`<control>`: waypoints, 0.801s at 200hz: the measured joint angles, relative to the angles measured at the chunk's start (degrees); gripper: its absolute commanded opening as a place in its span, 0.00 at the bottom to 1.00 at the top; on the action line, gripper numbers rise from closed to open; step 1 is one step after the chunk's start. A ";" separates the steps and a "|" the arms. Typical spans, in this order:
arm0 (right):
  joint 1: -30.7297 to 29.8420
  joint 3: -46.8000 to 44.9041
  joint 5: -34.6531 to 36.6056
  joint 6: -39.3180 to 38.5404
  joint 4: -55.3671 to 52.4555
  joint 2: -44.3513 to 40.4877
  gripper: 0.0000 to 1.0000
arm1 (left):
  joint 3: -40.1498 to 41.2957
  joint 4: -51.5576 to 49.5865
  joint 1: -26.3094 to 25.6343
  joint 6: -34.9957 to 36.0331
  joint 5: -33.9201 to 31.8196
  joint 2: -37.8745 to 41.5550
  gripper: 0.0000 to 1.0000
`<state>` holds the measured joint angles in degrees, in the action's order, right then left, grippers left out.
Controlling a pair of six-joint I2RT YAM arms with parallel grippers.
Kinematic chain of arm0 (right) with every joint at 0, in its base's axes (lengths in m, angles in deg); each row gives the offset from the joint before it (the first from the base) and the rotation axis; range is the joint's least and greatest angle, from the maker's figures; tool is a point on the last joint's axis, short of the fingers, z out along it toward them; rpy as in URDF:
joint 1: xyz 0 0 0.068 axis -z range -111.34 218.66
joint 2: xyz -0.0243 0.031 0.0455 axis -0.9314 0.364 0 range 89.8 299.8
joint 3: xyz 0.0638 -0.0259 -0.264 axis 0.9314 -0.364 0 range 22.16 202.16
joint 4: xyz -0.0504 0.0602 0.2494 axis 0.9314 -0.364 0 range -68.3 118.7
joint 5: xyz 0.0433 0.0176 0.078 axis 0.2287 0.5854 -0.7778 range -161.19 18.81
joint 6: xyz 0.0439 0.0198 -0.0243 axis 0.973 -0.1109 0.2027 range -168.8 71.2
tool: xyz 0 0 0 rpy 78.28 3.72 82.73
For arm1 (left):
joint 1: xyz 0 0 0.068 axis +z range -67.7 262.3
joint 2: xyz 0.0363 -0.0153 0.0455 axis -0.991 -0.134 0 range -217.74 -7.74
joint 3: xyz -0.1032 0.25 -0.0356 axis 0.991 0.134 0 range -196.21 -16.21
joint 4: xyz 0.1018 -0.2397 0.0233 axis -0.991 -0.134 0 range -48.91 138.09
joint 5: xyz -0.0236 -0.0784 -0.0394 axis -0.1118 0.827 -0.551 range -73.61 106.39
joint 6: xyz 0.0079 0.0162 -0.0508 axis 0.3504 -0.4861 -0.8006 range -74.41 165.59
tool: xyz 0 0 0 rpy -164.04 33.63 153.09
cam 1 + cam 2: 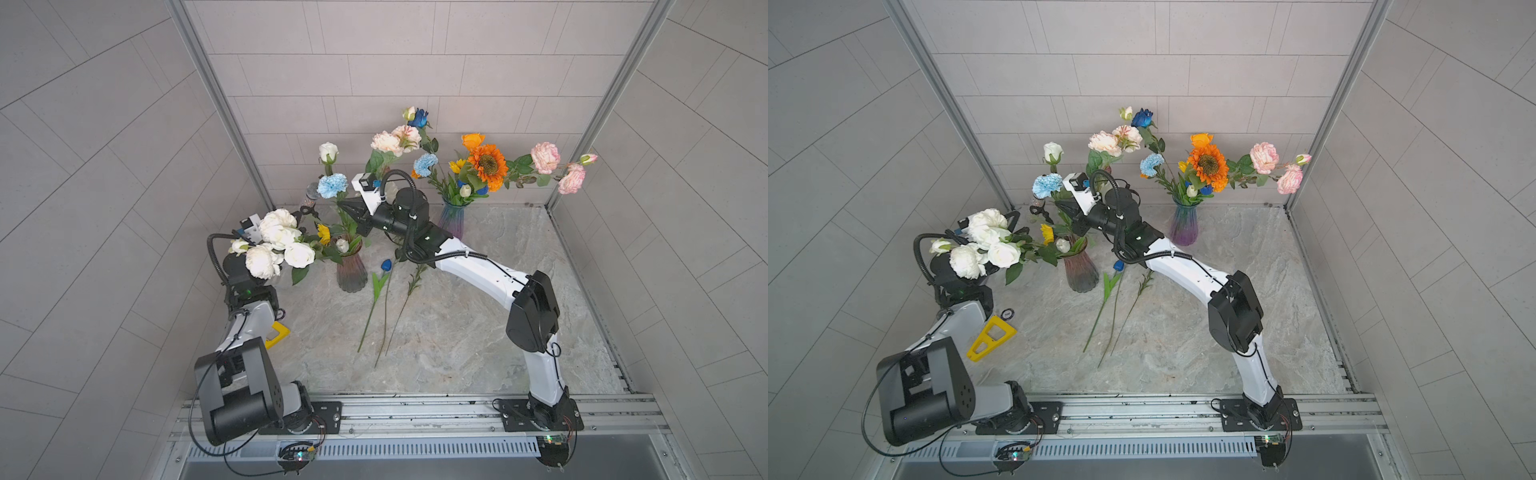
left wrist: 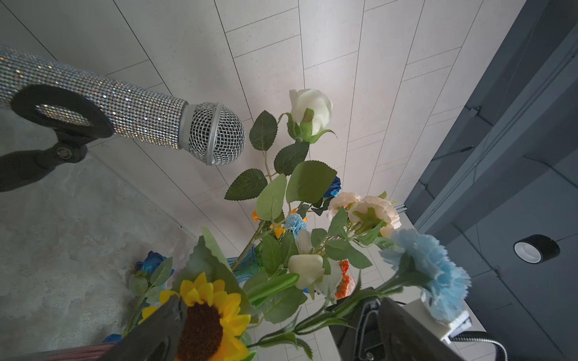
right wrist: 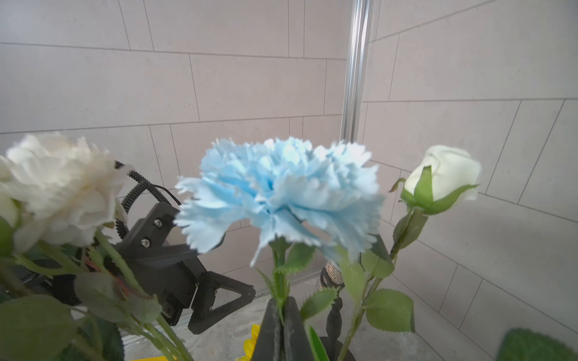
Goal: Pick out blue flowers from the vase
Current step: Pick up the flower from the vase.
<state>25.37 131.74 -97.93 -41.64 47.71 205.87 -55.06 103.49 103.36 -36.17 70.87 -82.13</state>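
One right claw [image 3: 283, 302], clamped tight; gripping blue carnation [image 3: 278, 190] stem

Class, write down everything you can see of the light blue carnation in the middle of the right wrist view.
The light blue carnation has a frilly, jagged-edged head that looks like fabric, on a green stem with small toothed leaves. It stands upright, slightly blurred. The right gripper is shut on its stem below the head. A white rosebud stands beside it, apart. In a top view it rises above the pinkish vase; its stem end is hidden.
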 measured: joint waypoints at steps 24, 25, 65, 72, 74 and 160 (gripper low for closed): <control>-0.33 0.74 0.11 -0.81 -0.07 -1.68 0.00 | -1.05 -5.22 0.00 3.65 0.33 2.05 1.00; -0.33 0.83 0.11 -0.85 -0.04 -1.70 0.00 | -1.09 -5.53 0.00 3.80 0.35 2.19 1.00; -0.44 5.42 0.17 -2.03 -2.29 -2.29 0.00 | -3.39 -23.19 0.00 16.26 -0.68 7.13 1.00; -0.46 5.84 0.22 -2.21 -2.58 -2.73 0.00 | -4.02 -26.73 0.00 18.91 -1.38 8.11 1.00; -0.48 5.86 0.24 -2.21 -2.62 -2.95 0.00 | -4.15 -27.63 0.00 19.54 -1.53 8.37 1.00; -1.36 8.31 0.61 -2.38 -2.43 -14.14 0.00 | -8.52 -53.64 1.36 40.26 -8.31 9.20 1.00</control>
<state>24.01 140.05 -97.32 -44.02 45.28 191.73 -63.58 49.85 104.71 4.10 62.56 -72.93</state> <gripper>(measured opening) 0.055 0.999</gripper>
